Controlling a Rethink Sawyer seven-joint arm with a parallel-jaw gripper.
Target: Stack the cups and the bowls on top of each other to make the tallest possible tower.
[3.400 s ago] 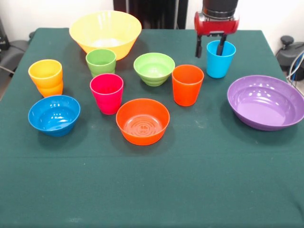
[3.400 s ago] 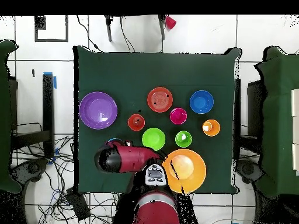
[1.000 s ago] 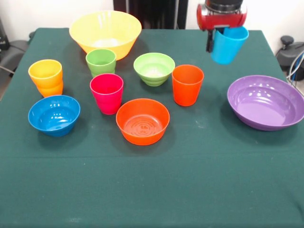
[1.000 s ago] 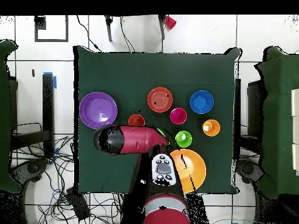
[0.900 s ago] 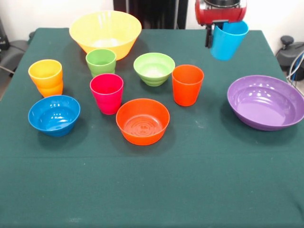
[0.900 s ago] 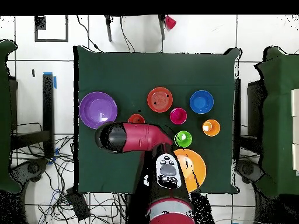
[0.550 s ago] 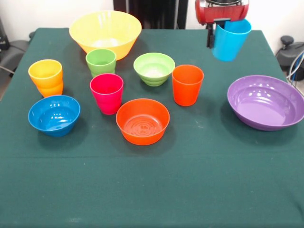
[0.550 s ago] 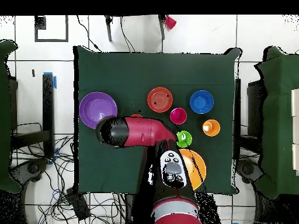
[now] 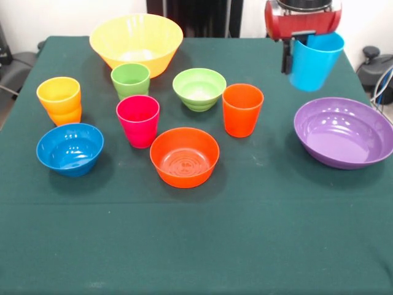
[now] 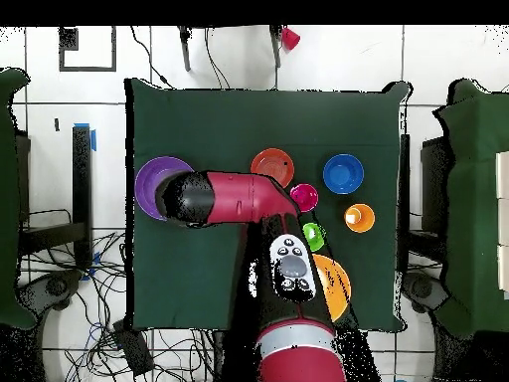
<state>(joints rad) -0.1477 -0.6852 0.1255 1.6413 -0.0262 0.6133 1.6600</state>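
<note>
My gripper [image 9: 295, 56] is shut on the rim of the light blue cup [image 9: 315, 62] and holds it in the air, slightly tilted, just behind the purple bowl [image 9: 344, 132]. On the table stand the orange cup [image 9: 242, 110], magenta cup [image 9: 138, 121], green cup [image 9: 130, 80] and yellow-orange cup [image 9: 59, 99]. The bowls stand apart: yellow [image 9: 136, 43], light green [image 9: 199, 88], orange [image 9: 184, 157], blue [image 9: 69, 149]. No tower stands. In the overhead view my arm [image 10: 234, 197] reaches over the purple bowl [image 10: 149, 187] and hides the blue cup.
The green cloth covers the table [image 9: 196, 246], with a wide bare strip along the front edge. In the overhead view the arm also hides the light green bowl and the orange cup. A black object [image 9: 376, 67] sits beyond the table's right edge.
The gripper has lifted the light blue cup off the table and carried it to the picture's right in the front view, toward the purple bowl. The other cups and bowls have not moved.
</note>
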